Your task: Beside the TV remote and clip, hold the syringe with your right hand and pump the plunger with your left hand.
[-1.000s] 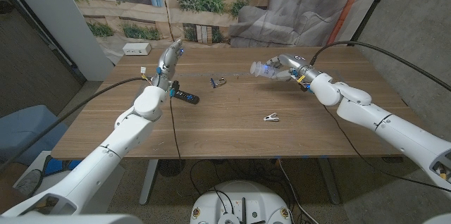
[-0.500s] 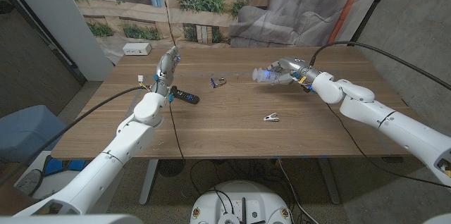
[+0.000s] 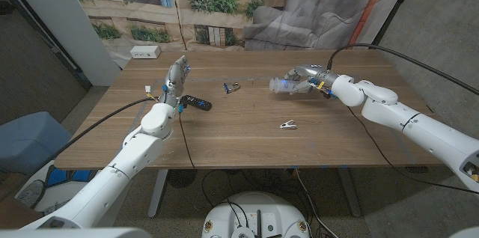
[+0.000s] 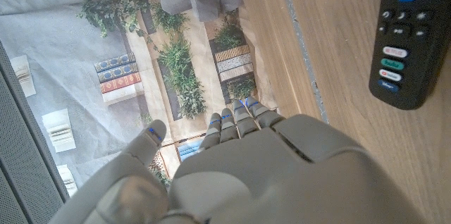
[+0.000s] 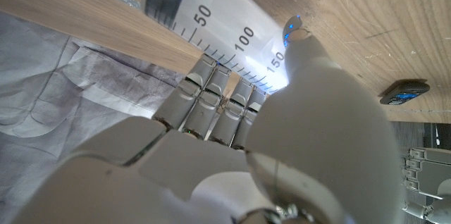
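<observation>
We hold the clear graduated plastic syringe (image 3: pixel 283 84) in our right hand (image 3: pixel 305 75), fingers wrapped round the barrel; our left hand (image 3: pixel 177 73), empty with fingers extended, stays clear while the right lowers the syringe to let it go.

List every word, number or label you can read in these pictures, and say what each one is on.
"50", "100", "150": scale marks on the syringe barrel held by the right robot hand.
"OK": blue button on the TV remote.
The remote's small coloured brand buttons: too blurred to read.

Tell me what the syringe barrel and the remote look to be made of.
Syringe: likely clear plastic; the translucent barrel, held by the right robot hand, has printed numbers. Remote: seemingly matte black plastic with coloured buttons, possibly rubber.
</observation>
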You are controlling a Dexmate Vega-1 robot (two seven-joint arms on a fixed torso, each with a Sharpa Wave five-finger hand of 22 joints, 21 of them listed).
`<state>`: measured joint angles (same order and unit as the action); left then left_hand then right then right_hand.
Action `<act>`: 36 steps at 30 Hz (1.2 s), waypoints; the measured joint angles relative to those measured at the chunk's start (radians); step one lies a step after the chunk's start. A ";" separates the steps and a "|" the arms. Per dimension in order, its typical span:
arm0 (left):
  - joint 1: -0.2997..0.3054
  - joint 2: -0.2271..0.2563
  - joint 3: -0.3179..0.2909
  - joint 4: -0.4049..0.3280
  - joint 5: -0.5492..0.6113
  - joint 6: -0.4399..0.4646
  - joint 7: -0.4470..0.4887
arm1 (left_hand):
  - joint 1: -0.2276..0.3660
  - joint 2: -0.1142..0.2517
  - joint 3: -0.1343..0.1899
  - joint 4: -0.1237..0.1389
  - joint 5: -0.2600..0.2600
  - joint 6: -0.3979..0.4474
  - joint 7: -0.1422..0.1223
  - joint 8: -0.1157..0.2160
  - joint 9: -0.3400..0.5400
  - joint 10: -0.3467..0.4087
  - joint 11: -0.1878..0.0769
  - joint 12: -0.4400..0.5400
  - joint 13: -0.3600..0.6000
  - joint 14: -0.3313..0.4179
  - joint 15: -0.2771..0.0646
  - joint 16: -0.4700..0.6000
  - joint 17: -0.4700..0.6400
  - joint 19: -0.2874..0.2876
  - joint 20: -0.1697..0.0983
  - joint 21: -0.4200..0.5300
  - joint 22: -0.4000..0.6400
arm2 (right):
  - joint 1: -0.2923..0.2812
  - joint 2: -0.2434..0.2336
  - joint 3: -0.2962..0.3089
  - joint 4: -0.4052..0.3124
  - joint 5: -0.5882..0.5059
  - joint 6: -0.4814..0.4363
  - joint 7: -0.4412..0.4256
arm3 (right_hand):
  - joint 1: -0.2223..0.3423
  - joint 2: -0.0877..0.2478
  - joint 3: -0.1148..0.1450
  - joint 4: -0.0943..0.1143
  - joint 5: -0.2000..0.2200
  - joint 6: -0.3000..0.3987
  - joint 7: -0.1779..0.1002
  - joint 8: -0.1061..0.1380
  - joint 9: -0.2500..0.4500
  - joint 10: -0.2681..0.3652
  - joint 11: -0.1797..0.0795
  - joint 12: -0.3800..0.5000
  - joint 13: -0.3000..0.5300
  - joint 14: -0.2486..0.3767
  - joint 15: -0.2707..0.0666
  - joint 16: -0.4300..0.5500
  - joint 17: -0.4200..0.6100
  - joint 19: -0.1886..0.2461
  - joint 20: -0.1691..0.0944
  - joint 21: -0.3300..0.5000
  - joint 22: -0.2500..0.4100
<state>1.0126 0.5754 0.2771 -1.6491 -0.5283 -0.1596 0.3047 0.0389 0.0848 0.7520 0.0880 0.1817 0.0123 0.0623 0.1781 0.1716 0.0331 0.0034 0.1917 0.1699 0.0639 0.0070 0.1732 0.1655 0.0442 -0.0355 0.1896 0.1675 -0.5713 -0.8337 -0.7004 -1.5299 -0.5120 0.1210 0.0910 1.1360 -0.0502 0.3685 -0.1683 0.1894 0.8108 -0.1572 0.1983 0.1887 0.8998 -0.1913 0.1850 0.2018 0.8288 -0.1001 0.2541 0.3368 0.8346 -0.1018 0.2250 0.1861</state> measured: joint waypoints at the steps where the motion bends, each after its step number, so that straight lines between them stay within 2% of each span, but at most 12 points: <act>1: 0.001 0.001 0.000 0.000 0.000 0.000 0.000 | -0.001 0.001 -0.002 -0.001 0.000 0.000 0.000 0.000 0.000 -0.002 -0.002 -0.005 0.000 0.000 0.000 0.000 0.000 0.000 0.000 0.000 0.000 | 0.000 0.000 0.000 0.000 -0.004 0.000 0.006 | 0.000 0.000 0.000 0.000 0.000 0.000 0.000 0.000 0.000 0.000 0.000 0.000 0.000 0.000 0.000 0.000 0.000 0.000 0.000 0.000 0.000; 9: 0.003 0.008 -0.001 0.011 0.000 0.000 0.000 | -0.005 -0.003 -0.007 0.001 0.000 -0.005 -0.005 0.000 0.000 -0.009 0.002 -0.007 0.000 -0.009 -0.002 0.000 0.000 0.000 0.000 -0.005 0.000 | 0.000 0.000 0.000 0.000 -0.026 -0.003 0.036 | 0.000 0.000 -0.005 0.004 0.000 0.000 0.000 -0.001 0.005 0.000 0.000 0.000 0.006 -0.005 0.002 0.000 0.000 0.000 0.000 0.000 0.000; 10: 0.003 0.010 -0.001 0.013 -0.024 0.014 -0.011 | -0.005 -0.003 -0.007 0.001 0.000 -0.005 -0.005 0.000 0.000 -0.009 0.002 -0.007 0.000 -0.009 -0.002 0.000 0.000 -0.004 0.004 -0.005 0.000 | 0.039 0.017 -0.033 0.033 -0.030 -0.005 0.039 | 0.000 0.000 -0.004 0.004 0.000 0.000 0.000 -0.001 0.005 0.000 0.000 0.000 0.006 -0.005 0.002 0.000 0.000 0.000 0.000 0.000 0.000; 12: 0.003 0.013 0.000 0.016 -0.025 0.017 -0.014 | -0.005 -0.003 -0.011 0.005 0.000 -0.009 -0.009 0.000 0.000 -0.009 0.002 -0.007 0.000 -0.009 -0.002 0.000 0.000 -0.010 0.004 -0.005 0.000 | 0.042 0.019 -0.036 0.036 -0.034 -0.006 0.042 | 0.000 0.000 -0.010 0.004 0.000 0.000 0.000 -0.001 0.005 -0.004 0.003 0.000 0.006 -0.005 0.002 0.000 0.000 0.000 0.000 0.000 0.000; 14: 0.000 0.015 0.002 0.021 -0.026 0.019 -0.017 | -0.009 -0.007 -0.011 0.005 0.000 -0.011 -0.007 0.000 0.000 -0.014 -0.003 -0.007 0.000 -0.009 -0.002 0.000 0.000 -0.011 0.003 -0.005 0.000 | 0.046 0.021 -0.040 0.039 -0.042 -0.009 0.047 | 0.024 0.024 -0.014 0.005 -0.001 0.000 0.000 -0.002 0.005 -0.006 0.002 -0.003 0.006 -0.009 0.005 -0.008 -0.001 0.000 0.000 -0.001 -0.003; 23: -0.016 0.022 0.014 0.050 -0.033 0.023 -0.042 | -0.012 -0.004 -0.015 0.010 0.000 -0.016 -0.009 0.000 0.000 -0.014 -0.003 -0.007 0.000 -0.018 -0.004 0.000 0.000 -0.020 0.005 -0.008 0.000 | 0.060 0.029 -0.054 0.051 -0.070 -0.018 0.067 | 0.024 0.024 -0.019 0.009 -0.004 -0.003 -0.002 0.003 0.004 -0.011 0.007 0.001 0.006 -0.011 0.004 -0.008 -0.001 -0.004 -0.004 -0.001 -0.005; 28: -0.024 0.023 0.020 0.061 -0.035 0.024 -0.051 | -0.012 -0.004 -0.015 0.010 0.000 -0.016 -0.009 0.000 0.000 -0.020 -0.009 -0.007 0.000 -0.018 -0.004 0.000 0.000 -0.020 0.005 -0.008 0.000 | 0.086 0.043 -0.082 0.072 -0.086 -0.020 0.082 | 0.024 0.024 -0.023 0.013 -0.004 -0.006 -0.005 0.003 0.004 -0.011 0.007 0.001 0.006 -0.018 0.004 -0.008 -0.001 -0.004 -0.003 -0.001 -0.006; 34: -0.035 0.024 0.027 0.074 -0.036 0.028 -0.060 | -0.012 -0.004 -0.015 0.010 0.000 -0.016 -0.009 0.000 0.000 -0.020 -0.009 -0.007 0.000 -0.018 -0.004 0.000 0.000 -0.020 0.005 -0.008 0.000 | 0.103 0.052 -0.097 0.090 -0.096 -0.022 0.102 | 0.024 0.024 -0.030 0.018 -0.004 -0.028 -0.009 0.003 0.004 -0.036 0.011 0.001 0.005 -0.032 0.007 -0.015 -0.004 -0.016 0.007 -0.008 -0.006; 36: -0.038 0.024 0.028 0.078 -0.036 0.028 -0.060 | -0.012 -0.004 -0.015 0.010 0.000 -0.016 -0.009 0.000 0.000 -0.020 -0.009 -0.007 0.000 -0.018 -0.004 0.000 0.000 -0.020 0.005 -0.008 0.000 | 0.103 0.052 -0.097 0.090 -0.098 -0.023 0.109 | 0.023 0.024 -0.038 0.018 -0.004 -0.035 -0.012 -0.003 0.005 -0.052 0.013 -0.002 0.006 -0.045 0.013 -0.017 -0.004 -0.023 0.002 -0.008 -0.006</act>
<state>0.9746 0.5990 0.3055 -1.5713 -0.5647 -0.1318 0.2448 0.0274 0.0808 0.7371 0.0977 0.1817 -0.0038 0.0536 0.1781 0.1715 0.0135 -0.0053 0.1848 0.1698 0.0462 0.0034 0.1733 0.1653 0.0245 -0.0302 0.1813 0.1674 -0.4680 -0.7819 -0.7975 -1.4398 -0.6097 0.0980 0.2002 1.1589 -0.0260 0.3306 -0.1504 0.1856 0.7760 -0.1696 0.1951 0.1932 0.8473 -0.1779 0.1834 0.2074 0.7839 -0.0873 0.2374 0.3330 0.8111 -0.0999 0.2167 0.1806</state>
